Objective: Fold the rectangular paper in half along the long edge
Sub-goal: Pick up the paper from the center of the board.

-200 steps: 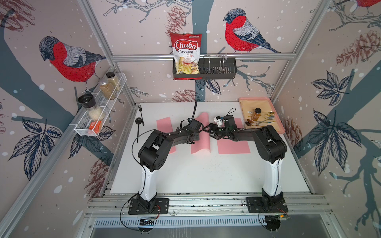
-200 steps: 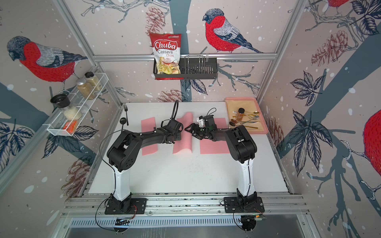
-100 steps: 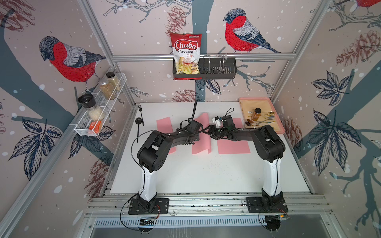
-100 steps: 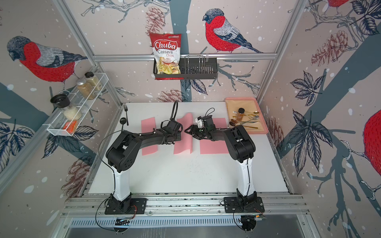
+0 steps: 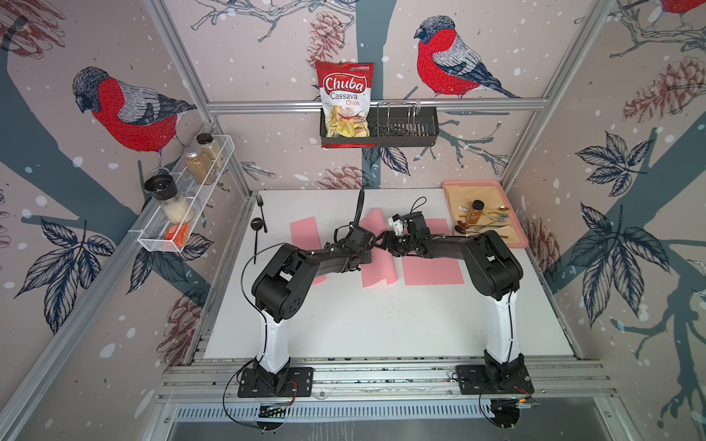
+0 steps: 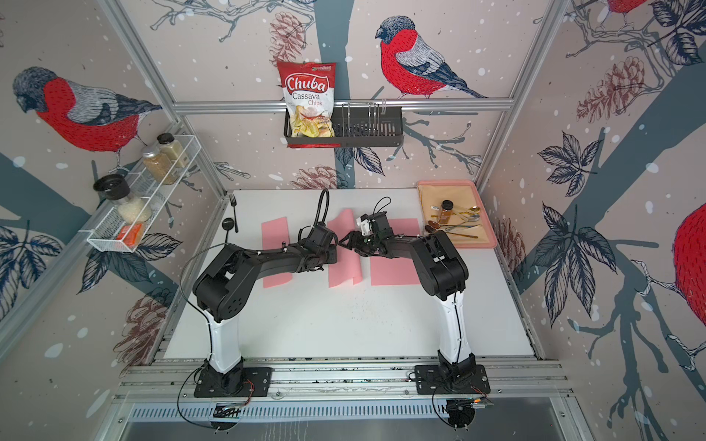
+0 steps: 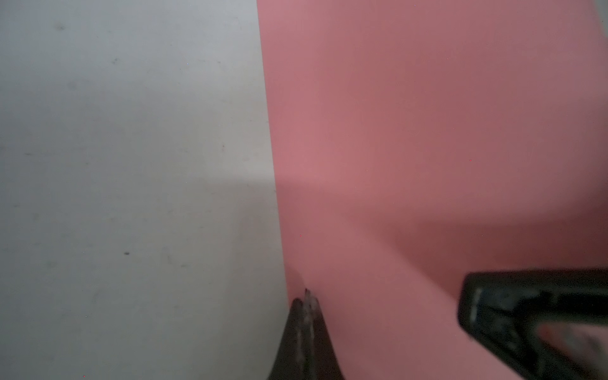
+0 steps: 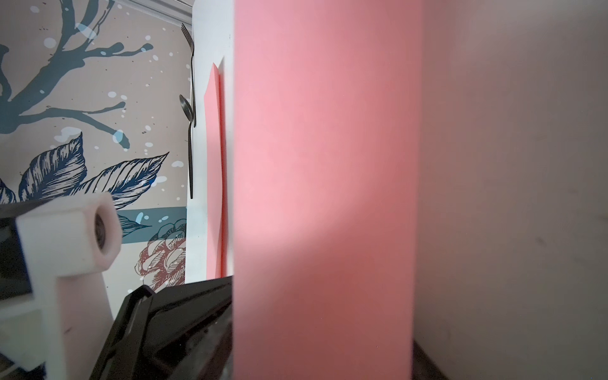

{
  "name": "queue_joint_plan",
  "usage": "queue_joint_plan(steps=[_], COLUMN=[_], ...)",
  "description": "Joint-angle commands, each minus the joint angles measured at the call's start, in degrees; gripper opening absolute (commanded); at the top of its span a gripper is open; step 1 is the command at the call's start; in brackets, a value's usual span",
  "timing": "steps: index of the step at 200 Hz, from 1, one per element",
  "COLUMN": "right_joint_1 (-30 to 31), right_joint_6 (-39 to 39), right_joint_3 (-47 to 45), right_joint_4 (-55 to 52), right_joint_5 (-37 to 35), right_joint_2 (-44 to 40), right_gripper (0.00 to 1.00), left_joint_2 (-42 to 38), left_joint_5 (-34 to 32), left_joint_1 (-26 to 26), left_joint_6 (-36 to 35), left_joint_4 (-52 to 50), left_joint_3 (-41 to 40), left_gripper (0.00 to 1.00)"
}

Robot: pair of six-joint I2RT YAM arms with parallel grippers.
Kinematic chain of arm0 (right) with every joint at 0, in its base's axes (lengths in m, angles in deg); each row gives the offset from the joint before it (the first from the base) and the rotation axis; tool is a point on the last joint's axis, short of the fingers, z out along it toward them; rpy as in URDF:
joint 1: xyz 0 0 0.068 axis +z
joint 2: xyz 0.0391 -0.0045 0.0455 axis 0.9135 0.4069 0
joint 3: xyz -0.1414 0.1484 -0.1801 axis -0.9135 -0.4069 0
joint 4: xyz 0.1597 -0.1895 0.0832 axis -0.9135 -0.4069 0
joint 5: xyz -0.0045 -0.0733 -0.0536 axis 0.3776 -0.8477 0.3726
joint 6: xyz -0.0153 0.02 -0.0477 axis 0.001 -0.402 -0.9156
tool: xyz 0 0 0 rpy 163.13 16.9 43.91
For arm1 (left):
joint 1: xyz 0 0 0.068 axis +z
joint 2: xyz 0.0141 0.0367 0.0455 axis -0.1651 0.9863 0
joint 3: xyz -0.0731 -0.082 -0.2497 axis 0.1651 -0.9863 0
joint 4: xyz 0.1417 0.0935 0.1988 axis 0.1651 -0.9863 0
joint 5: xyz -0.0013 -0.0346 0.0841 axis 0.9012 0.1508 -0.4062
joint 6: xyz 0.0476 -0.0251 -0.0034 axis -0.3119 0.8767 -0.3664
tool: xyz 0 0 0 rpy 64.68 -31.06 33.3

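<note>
The pink rectangular paper (image 5: 373,267) lies lengthwise mid-table in both top views (image 6: 340,272), its right long edge curled up off the table. My left gripper (image 5: 374,247) is shut, its tips (image 7: 306,297) resting on the paper (image 7: 411,131) at its edge. My right gripper (image 5: 385,245) meets it from the right. In the right wrist view the raised paper flap (image 8: 322,164) stands between the parted fingers (image 8: 184,329), so the right gripper (image 8: 322,355) is open. Whether either finger touches the flap is hidden.
Two more pink sheets lie flat, one left (image 5: 303,233) and one right (image 5: 435,272) of the middle paper. A black fork (image 5: 261,208) and spoon (image 5: 258,225) lie far left. A pink tray (image 5: 485,184) with a bottle and cutlery sits back right.
The right gripper has edged slightly left toward the left gripper, around the raised flap. The left gripper stays shut in the same spot on the paper.
</note>
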Motion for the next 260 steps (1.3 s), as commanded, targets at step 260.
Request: queue_joint_plan(steps=[260], right_joint_1=[1.0], right_joint_6=[4.0], right_joint_3=[-6.4], right_joint_4=[4.1], right_joint_5=[4.2], right_joint_2=[-4.1], right_gripper=[0.23], left_joint_2=[-9.8], left_joint_5=[5.2], left_joint_1=[-0.7], left_joint_6=[2.2], left_joint_4=[10.9], left_joint_3=[-14.7], left_gripper=[0.0])
